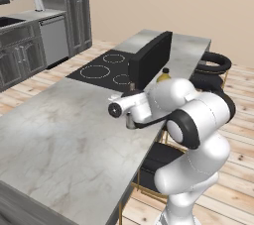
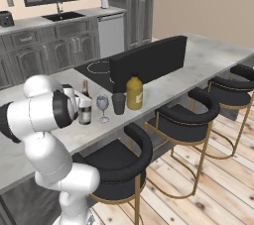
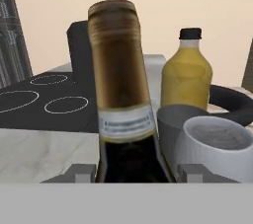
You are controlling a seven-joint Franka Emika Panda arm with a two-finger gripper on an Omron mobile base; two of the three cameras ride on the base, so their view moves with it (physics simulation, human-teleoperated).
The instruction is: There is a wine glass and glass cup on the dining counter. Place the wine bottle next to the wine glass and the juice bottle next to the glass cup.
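My jaws are closed on the wine bottle [image 3: 121, 94], one light grey fingertip [image 3: 81, 172] at each side of its slim dark body. Seen from my hand, its long neck rises close up, wrapped in dull gold foil with a pale banded strip beneath; the lower body is cut off at the bottom edge.

In the right base view the wine bottle [image 2: 85, 105] stands upright on the grey-white marble surface [image 2: 208, 53], just beside the wine glass [image 2: 102, 106], a small clear stemmed glass with a rounded bowl. Next comes the glass cup [image 2: 118, 103], smoky and straight-sided, then the juice bottle [image 2: 134, 91], squat and round, full of yellow-orange liquid under a dark cap. All four stand in a row near the surface's front edge.

From the left base view my own white arm hides most of the row; only the juice bottle's [image 1: 163, 76] top and the wine bottle's neck top peek above it. A tall black panel [image 2: 149, 61] stands behind the bottles, beside the flat black cooktop [image 1: 101, 70] with its white rings.
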